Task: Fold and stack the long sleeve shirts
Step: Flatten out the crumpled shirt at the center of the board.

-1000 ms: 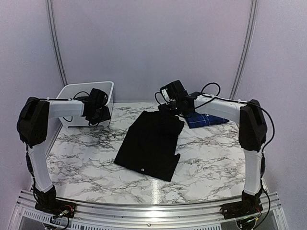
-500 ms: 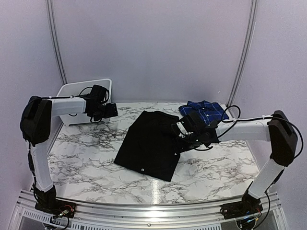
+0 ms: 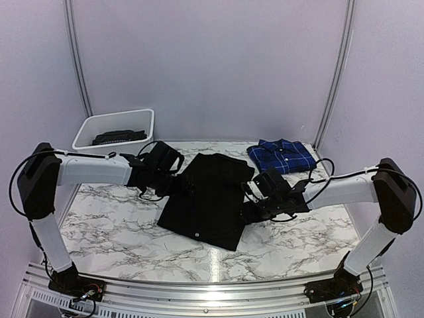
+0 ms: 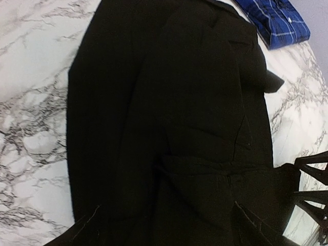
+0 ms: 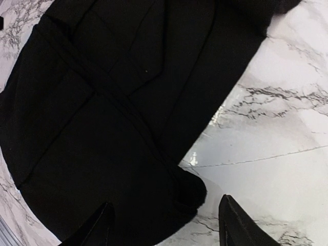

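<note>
The plain black shirt (image 3: 207,199) lies partly folded in the middle of the table. It fills the left wrist view (image 4: 179,113) and most of the right wrist view (image 5: 102,102). The dark blue plaid shirt (image 3: 281,156) lies folded at the back right, apart from it, and shows in the left wrist view (image 4: 274,20). My left gripper (image 3: 181,181) is over the black shirt's left edge, jaws open and low above the cloth (image 4: 169,225). My right gripper (image 3: 253,205) is open at the shirt's right edge (image 5: 164,225), with a bunched bit of hem (image 5: 190,190) between the fingers.
A white plastic bin (image 3: 147,119) stands at the back left with something dark inside. Marble tabletop (image 3: 119,218) shows around the shirts. The right gripper's fingers show at the lower right of the left wrist view (image 4: 312,184).
My left arm has left the bin and come to the black shirt's left edge. My right arm has come from the blue shirt down to the black shirt's right edge.
</note>
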Available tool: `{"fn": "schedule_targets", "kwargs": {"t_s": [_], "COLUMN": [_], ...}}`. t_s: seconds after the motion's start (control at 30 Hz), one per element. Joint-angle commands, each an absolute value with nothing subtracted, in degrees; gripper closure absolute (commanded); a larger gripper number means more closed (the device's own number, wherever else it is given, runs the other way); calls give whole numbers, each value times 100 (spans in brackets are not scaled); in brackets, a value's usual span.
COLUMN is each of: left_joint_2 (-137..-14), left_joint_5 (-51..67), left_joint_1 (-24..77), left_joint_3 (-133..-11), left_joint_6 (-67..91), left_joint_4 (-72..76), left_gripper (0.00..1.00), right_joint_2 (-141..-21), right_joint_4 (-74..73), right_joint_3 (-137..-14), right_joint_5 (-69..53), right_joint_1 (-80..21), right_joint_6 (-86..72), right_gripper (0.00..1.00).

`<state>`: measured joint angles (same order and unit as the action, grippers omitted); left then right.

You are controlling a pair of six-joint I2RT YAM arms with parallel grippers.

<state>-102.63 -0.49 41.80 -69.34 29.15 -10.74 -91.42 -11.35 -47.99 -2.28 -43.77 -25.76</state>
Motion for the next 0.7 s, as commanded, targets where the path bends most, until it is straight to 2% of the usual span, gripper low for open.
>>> {"fn": "schedule_targets", "kwargs": {"t_s": [0.0,0.13,0.23,0.33,0.4,0.47,0.67], "left_joint_2": [-10658,-11025,-11298,-11581,-11737,-11769,-11338], "left_joint_5": [-42,-52,-59,-78,-25,-18,-28], "left_joint_1": [4428,4520,4585,4625,4640,4695,4898], "left_joint_3": [-7101,-7415,-7670,-7944,-8117,-8259,-8053], "left_joint_6": [3124,3172,3160,3201,3237,3282,3466], "left_joint_4": [-1099,-1099,-1099,-1094,-1104,-1131,-1229], "left_gripper": [15,20,24,35,48,67,100], "right_joint_2": [-9302,-9434,-9536,-9600,-9607,-9573,-9205], "right_joint_4": [-626,-550,-506,-588,-712,-865,-1389], "right_joint_3": [-4824,-4811,-4812,-4882,-4957,-5046,-5387], "right_joint_5": [-494,-481,-465,-281,-143,-33,506], "right_joint_1": [-4489,-4488,-4482,-4451,-4370,-4220,-4088], "right_joint_6": [-2826,-2870,-2923,-2900,-2848,-2755,-2341], "right_gripper": [40,53,71,89,100,100,100]}}
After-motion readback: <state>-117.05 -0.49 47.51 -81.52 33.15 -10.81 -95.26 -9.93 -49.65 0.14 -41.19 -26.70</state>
